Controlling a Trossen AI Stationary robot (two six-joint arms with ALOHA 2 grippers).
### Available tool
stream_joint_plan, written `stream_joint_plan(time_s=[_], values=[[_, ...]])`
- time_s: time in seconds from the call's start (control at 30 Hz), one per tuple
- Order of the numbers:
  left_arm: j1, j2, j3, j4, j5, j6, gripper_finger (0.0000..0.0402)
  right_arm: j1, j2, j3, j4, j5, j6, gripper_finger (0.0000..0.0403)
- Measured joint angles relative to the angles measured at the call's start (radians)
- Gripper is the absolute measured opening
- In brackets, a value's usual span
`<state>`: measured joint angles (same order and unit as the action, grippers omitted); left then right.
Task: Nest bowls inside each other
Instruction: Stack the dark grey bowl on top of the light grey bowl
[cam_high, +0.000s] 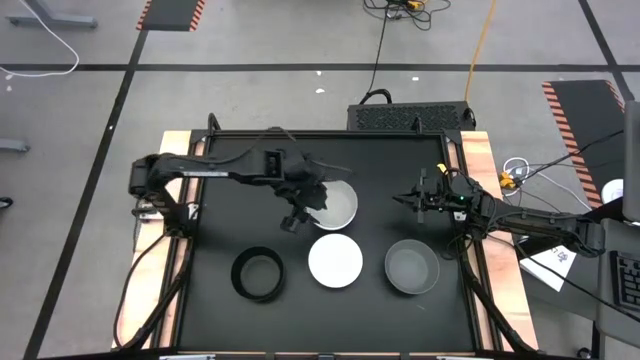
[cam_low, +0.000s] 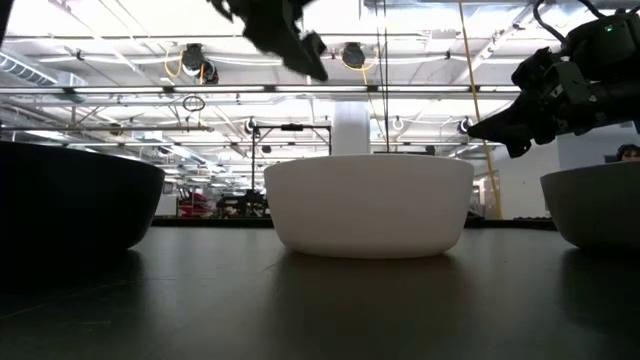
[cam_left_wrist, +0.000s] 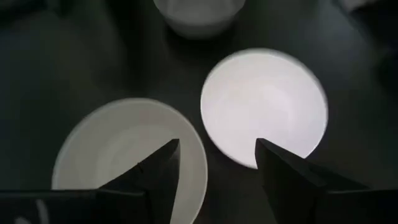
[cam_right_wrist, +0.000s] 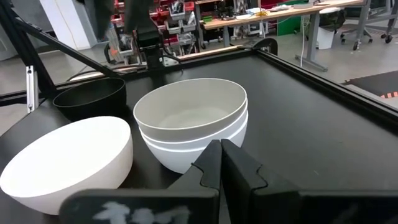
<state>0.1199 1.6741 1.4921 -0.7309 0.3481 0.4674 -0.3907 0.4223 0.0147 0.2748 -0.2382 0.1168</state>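
Near the table's middle stands a stack of nested white bowls (cam_high: 338, 203) (cam_right_wrist: 193, 121), its lowest bowl on the table. In a row toward the near edge stand a black bowl (cam_high: 257, 273), a single white bowl (cam_high: 335, 260) (cam_low: 370, 205) and a grey bowl (cam_high: 412, 266), each on its base. My left gripper (cam_high: 293, 220) (cam_left_wrist: 217, 146) hovers open, well above the table, at the stack's near-left rim. One finger shows over the stack (cam_left_wrist: 130, 158), the other over the single white bowl (cam_left_wrist: 264, 106). My right gripper (cam_high: 402, 198) (cam_right_wrist: 221, 149) is shut, raised to the right of the stack.
Raised black rails edge the table (cam_high: 460, 170). Bare tabletop lies left of the black bowl and along the far side (cam_high: 260, 150). Beyond the table the low view shows a workshop room with shelves and ceiling lights.
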Motion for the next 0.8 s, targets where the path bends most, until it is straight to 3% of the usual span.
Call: stream_joint_plan(time_s=[0.27,0.37,0.53,0.63,0.8], values=[[0.001,-0.106,0.0,-0.002,0.011,-0.163,0.0199,0.0,0.001,0.0,0.013,0.0,0.013,0.0],[-0.007,-0.122,0.0,0.001,0.014,-0.201,0.0147,0.0,0.001,-0.001,0.013,0.0,0.013,0.0],[-0.011,-0.133,-0.001,0.007,0.013,-0.262,0.0019,0.0,0.001,-0.001,0.013,0.0,0.014,0.0],[-0.015,-0.141,0.0,0.0,-0.004,-0.268,0.0012,0.0,0.001,-0.001,0.012,0.0,0.014,0.0],[-0.033,-0.179,-0.001,-0.023,-0.117,-0.268,0.0004,0.0,0.002,-0.001,0.01,0.0,0.013,0.0]])
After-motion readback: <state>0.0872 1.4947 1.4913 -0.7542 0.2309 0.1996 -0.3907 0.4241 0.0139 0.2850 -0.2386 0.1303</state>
